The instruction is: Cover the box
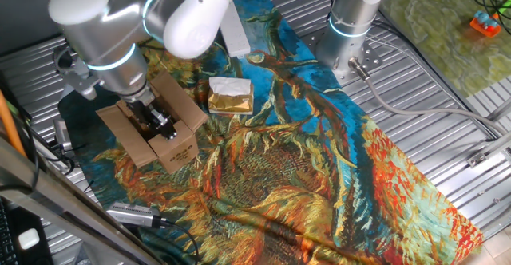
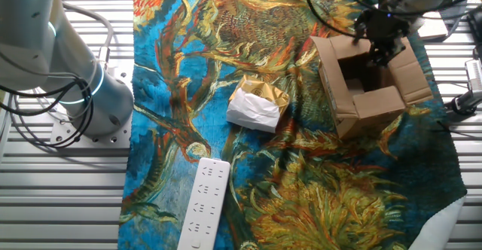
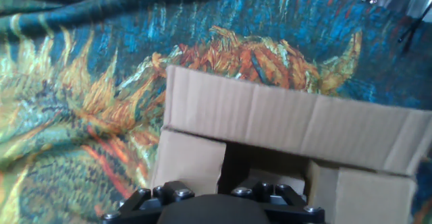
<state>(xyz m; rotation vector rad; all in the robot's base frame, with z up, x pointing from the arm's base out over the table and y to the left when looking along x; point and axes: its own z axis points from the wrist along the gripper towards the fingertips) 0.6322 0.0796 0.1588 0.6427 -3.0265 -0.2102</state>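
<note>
The box is a brown cardboard carton standing on the patterned cloth, with its flaps folded outward and its top open. In the other fixed view the box shows a dark hollow inside. My gripper hangs over the opening, its dark fingers reaching down at the carton's mouth. The hand view looks along a wide box flap with the dark opening just below it. Only the gripper's black body shows at the bottom edge there. The fingertips are too dark and small to read in any view.
A gold-and-white packet lies on the cloth beside the box. A white power strip lies further off. A second arm's base stands on the ribbed metal table. A silver tool lies by the cloth's edge.
</note>
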